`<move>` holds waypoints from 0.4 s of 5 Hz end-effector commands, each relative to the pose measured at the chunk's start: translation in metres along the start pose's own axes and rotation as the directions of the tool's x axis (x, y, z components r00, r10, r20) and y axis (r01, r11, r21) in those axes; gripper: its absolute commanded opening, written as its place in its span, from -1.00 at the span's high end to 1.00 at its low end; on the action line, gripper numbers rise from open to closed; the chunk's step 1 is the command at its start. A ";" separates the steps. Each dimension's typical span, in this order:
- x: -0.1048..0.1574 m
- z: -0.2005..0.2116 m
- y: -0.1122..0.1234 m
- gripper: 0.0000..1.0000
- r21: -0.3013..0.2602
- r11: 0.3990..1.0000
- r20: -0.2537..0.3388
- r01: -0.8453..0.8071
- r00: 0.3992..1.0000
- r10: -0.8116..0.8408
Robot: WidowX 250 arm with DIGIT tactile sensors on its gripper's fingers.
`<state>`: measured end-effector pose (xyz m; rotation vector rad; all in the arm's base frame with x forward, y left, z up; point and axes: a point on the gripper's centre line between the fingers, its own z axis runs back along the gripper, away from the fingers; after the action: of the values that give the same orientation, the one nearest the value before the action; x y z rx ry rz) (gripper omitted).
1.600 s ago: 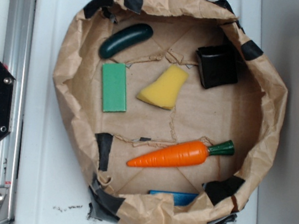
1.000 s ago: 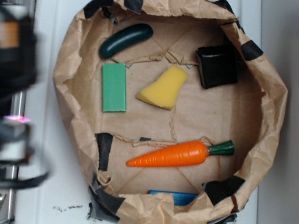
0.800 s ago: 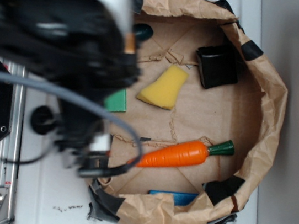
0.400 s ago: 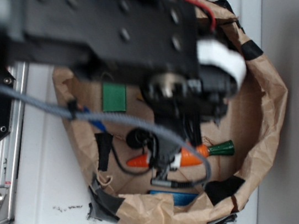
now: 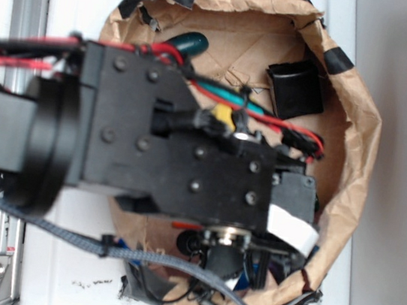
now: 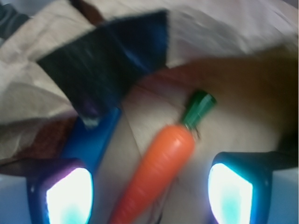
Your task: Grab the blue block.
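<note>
Blue block [image 6: 93, 137] ahead-left of parted gripper [image 6: 149, 191], beside carrot [image 6: 159, 163]

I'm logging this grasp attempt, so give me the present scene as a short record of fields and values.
container: brown paper bowl, black tape on its rim
target: blue block, flat by the bowl's wall under a tape patch
nearest item: toy carrot, beside the block, between the fingertips in the wrist view
gripper: gripper, open, holding nothing
other visible: black block; dark green toy, partly hidden by the arm
exterior view: arm covers the target
</note>
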<state>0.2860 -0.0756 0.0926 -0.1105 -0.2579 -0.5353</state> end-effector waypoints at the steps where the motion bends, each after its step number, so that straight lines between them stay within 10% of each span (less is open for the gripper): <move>1: 0.001 0.000 -0.012 -1.00 -0.059 0.998 0.038 0.029 0.999 -0.027; 2: 0.000 -0.004 -0.009 -1.00 -0.070 0.997 0.035 0.021 0.999 -0.019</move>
<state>0.2817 -0.0789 0.0784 -0.1875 -0.2411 -0.5526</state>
